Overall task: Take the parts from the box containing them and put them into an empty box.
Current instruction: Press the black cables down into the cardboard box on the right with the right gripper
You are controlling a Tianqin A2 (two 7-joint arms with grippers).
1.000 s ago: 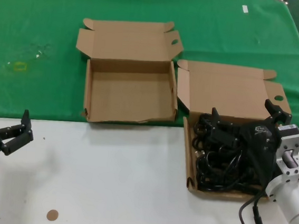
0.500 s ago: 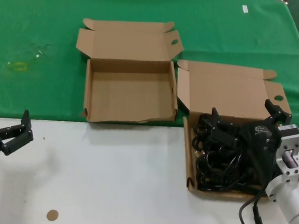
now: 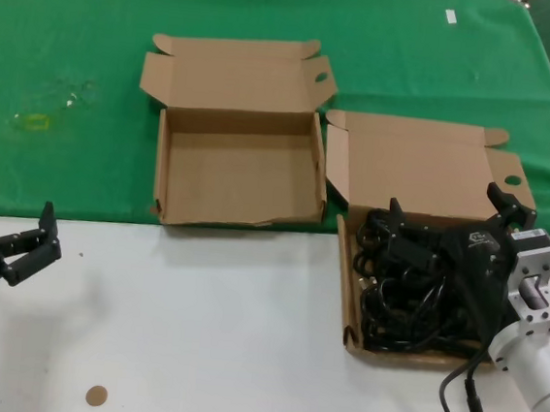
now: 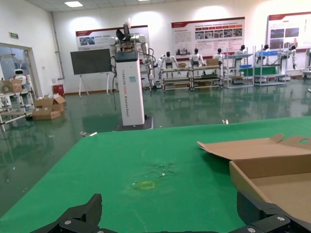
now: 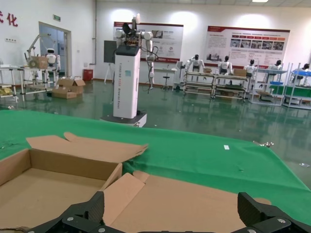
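Head view: my right hand (image 3: 446, 222), fingers apart, sits over the cords (image 3: 413, 288) in the larger box (image 3: 424, 172); left hand (image 3: 33, 241), also apart, waits at the bench (image 3: 205, 326) edge. Right wrist view: empty box (image 5: 43, 184) beside.

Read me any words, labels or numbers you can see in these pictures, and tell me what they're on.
White pillar: vertical lettering, too small to read.
Wall posters: text too small to read.
Red wall characters: cut off, unreadable.
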